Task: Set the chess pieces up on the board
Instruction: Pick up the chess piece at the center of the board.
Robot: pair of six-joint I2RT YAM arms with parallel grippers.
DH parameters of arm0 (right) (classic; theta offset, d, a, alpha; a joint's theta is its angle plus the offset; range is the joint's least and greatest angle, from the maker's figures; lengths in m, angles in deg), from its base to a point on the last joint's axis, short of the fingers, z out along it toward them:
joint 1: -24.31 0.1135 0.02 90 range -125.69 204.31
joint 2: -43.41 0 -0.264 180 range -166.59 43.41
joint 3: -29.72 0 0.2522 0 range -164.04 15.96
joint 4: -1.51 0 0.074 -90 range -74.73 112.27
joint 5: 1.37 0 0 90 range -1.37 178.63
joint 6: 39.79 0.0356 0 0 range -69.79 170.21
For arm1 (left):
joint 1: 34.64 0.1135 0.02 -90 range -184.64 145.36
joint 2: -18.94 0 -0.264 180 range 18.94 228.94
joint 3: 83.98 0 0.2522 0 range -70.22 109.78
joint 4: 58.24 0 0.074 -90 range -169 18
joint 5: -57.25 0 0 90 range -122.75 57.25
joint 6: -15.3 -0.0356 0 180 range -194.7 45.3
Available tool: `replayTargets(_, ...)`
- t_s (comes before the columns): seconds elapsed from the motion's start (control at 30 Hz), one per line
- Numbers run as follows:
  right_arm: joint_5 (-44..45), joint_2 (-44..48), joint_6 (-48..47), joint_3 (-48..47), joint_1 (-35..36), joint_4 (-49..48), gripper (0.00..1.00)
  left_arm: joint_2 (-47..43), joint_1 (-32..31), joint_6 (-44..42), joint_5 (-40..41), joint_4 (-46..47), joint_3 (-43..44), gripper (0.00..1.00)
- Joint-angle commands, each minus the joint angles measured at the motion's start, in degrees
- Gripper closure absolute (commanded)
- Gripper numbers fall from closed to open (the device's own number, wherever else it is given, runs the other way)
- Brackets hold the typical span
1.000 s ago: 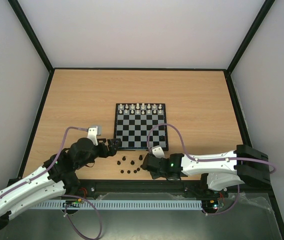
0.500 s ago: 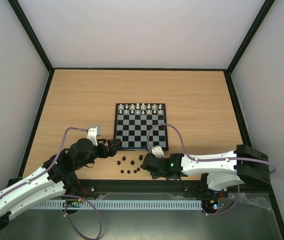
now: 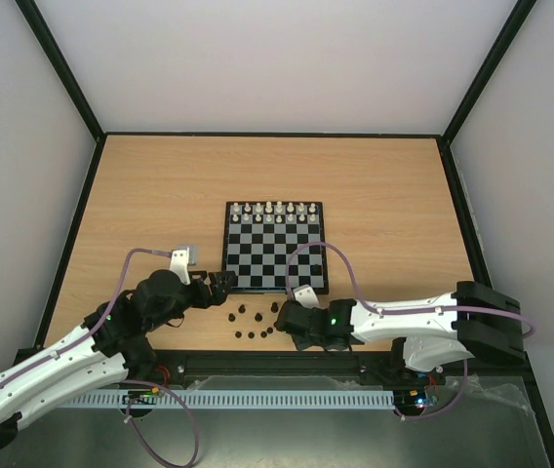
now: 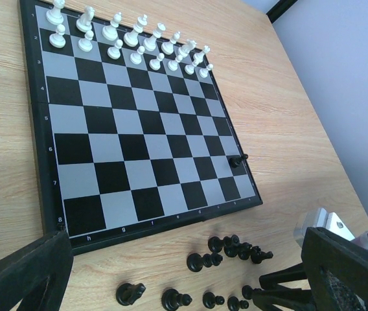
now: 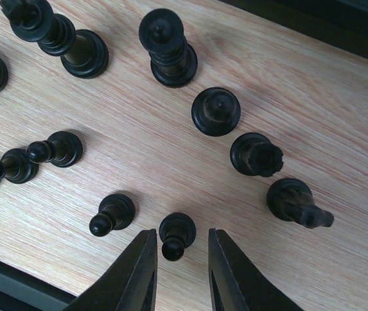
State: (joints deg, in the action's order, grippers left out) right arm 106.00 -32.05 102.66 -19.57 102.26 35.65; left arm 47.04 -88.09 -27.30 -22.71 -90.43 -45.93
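The right gripper point(image 5: 181, 233) has its two fingers point(image 5: 135, 272) drawn close but not pressed together, one on each side of a small dark pawn point(image 5: 177, 228) that is on the table point(image 3: 384, 185). A thin strip of wood shows between the pawn and each finger, so I judge that the pawn is framed and not yet pinched.

The only new thing is small. Compared with one second before, the right gripper in the top view has crept a little to the left, toward the loose pieces. The right arm point(image 3: 404, 320) behind it has followed, and the gap between the fingers has not changed. For the task this means that the pick is lined up, but the closing and the lift are not yet done.

Around the pawn, the other chess pieces point(image 5: 216, 111) are scattered on the wood just in front of the near edge of the board point(image 4: 38, 162). None of them has moved since the earlier frame. One dark piece point(image 4: 238, 159) is at the right border of the board. It stands on a square, and the near rows are otherwise bare. The white pieces point(image 4: 126, 35) fill the two far rows.

The left gripper point(image 4: 189, 234) is spread fully and holds nothing. It hovers near the left near corner of the board, in the same place as before.
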Motion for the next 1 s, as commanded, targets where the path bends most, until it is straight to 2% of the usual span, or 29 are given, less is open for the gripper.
replayTargets(0.0, 0.5, -1.2, -0.6, -1.3, -0.3, 0.6, 0.77, -0.5, -0.3, 0.3, -0.2, -0.5, 0.1, 0.01)
replayTargets(0.43, 0.8, -3.4, -0.6, -3.4, -0.3, 1.6, 0.78, -2.1, -0.3, 0.1, 0.0, -1.5, -0.3, 0.01)
replayTargets(0.63, 0.7, -3.8, -0.4, -3.6, -0.3, 2.1, 0.83, -2.8, -0.3, 0.0, 0.1, -1.9, -0.5, 0.00)
replayTargets(0.87, 0.8, -4.1, 0.2, -4.1, -0.2, 4.0, 0.83, -3.3, -0.3, 0.0, 0.0, -2.2, -0.5, 0.01)
replayTargets(0.97, 1.0, -4.1, 0.3, -4.1, -0.2, 4.5, 0.86, -3.2, -0.3, 0.0, -0.1, -2.0, -0.5, 0.01)
